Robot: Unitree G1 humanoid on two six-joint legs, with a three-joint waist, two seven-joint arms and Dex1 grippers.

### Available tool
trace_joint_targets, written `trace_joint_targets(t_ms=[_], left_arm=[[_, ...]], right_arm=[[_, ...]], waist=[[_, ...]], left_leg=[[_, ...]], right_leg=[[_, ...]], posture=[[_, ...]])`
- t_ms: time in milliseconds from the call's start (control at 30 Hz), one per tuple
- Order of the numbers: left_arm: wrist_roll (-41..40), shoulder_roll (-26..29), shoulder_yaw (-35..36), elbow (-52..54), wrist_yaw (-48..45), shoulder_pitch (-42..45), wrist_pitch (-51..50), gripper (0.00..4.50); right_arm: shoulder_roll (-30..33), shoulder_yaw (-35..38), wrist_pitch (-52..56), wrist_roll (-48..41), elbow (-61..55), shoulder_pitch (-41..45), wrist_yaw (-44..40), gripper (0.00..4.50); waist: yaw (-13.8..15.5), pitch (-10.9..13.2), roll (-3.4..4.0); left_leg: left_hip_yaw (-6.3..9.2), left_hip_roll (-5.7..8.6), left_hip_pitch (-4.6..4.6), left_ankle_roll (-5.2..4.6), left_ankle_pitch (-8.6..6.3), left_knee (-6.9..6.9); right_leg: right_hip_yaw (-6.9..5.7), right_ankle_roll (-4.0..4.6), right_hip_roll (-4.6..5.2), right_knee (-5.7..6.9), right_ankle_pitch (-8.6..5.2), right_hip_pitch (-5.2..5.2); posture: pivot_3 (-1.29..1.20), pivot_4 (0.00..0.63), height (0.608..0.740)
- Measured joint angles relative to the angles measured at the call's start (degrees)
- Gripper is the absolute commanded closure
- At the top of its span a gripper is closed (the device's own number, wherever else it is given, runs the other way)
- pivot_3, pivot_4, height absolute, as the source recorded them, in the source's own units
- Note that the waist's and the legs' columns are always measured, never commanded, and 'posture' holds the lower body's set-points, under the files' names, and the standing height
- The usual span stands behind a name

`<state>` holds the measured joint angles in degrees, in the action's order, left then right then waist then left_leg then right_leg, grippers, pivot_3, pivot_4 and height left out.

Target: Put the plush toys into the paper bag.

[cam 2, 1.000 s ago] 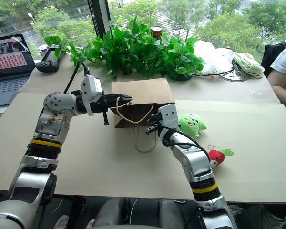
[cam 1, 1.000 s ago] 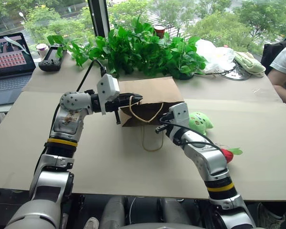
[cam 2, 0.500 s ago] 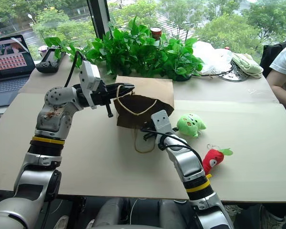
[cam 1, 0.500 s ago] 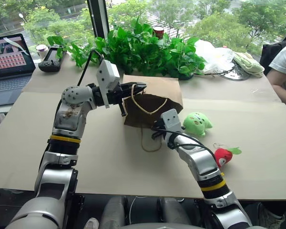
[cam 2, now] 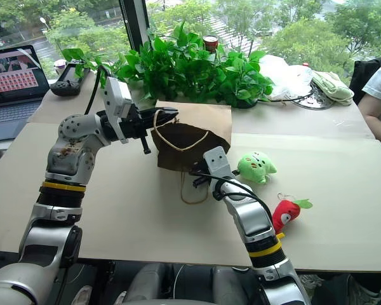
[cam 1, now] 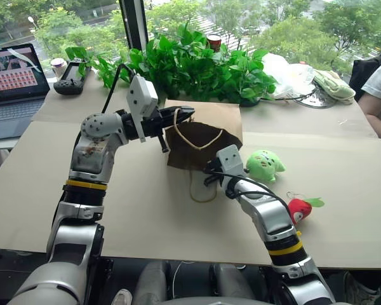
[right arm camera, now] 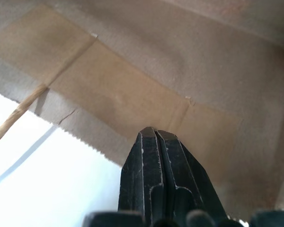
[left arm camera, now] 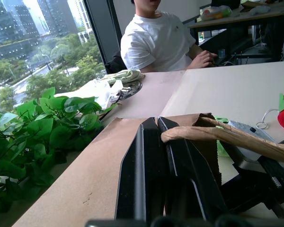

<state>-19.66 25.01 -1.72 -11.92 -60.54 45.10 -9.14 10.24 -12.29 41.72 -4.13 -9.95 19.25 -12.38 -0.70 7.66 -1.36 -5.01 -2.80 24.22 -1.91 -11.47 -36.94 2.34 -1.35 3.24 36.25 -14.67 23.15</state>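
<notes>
On the bench (cam 1: pixel 343 210), which was covered by pale brown board, the largest things were lined up along the window: a row of green leafy plants (cam 1: pixel 190 63), a laptop (cam 1: pixel 13 79) at the far left, and a white plastic bag (cam 1: pixel 286 73) to the right of the plants. A person in a white shirt (left arm camera: pixel 158 40) was seated at the right edge.

The paper bag (cam 1: pixel 206 130) was found at the middle of the bench, lying with its mouth toward the robot and its upper edge raised, so that a dark opening was shown. The left pincer (cam 1: pixel 184 115) was pressed together on one cord handle of the bag, with its fingers above the bag's paper. The right pincer (right arm camera: pixel 154 142) was shut with nothing between its fingers, its tip set at the bag's lower lip, the inner paper just ahead of it.

The green plush toy (cam 1: pixel 265 164) was lying just right of the bag, outside it. The red chili toy (cam 1: pixel 300 209) was placed nearer the robot, beside the right forearm, well apart from the bag's mouth.
</notes>
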Motion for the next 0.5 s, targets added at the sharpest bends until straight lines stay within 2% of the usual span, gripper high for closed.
trace_joint_targets(t_ms=[300,500], left_arm=[[0.0,-0.6,-0.1,-0.1,0.0,0.0,0.1,4.50],[0.0,-0.7,-0.1,-0.1,-0.2,0.0,0.1,4.50]], right_arm=[[-1.0,7.3,6.9,-7.3,-14.7,-2.3,-1.5,4.48],[1.3,15.3,12.6,-13.4,-23.5,-2.9,-3.2,4.48]], waist=[[-0.1,0.0,0.00],[0.1,0.0,0.00]], left_leg=[[0.01,-0.02,0.02,0.00,0.00,0.01],[0.01,0.01,0.05,0.00,0.00,0.01]], right_leg=[[0.00,0.00,-0.02,0.01,0.00,0.04],[0.00,0.00,0.01,-0.04,0.00,0.02]], posture=[[0.00,0.150,0.740],[0.00,0.150,0.740]])
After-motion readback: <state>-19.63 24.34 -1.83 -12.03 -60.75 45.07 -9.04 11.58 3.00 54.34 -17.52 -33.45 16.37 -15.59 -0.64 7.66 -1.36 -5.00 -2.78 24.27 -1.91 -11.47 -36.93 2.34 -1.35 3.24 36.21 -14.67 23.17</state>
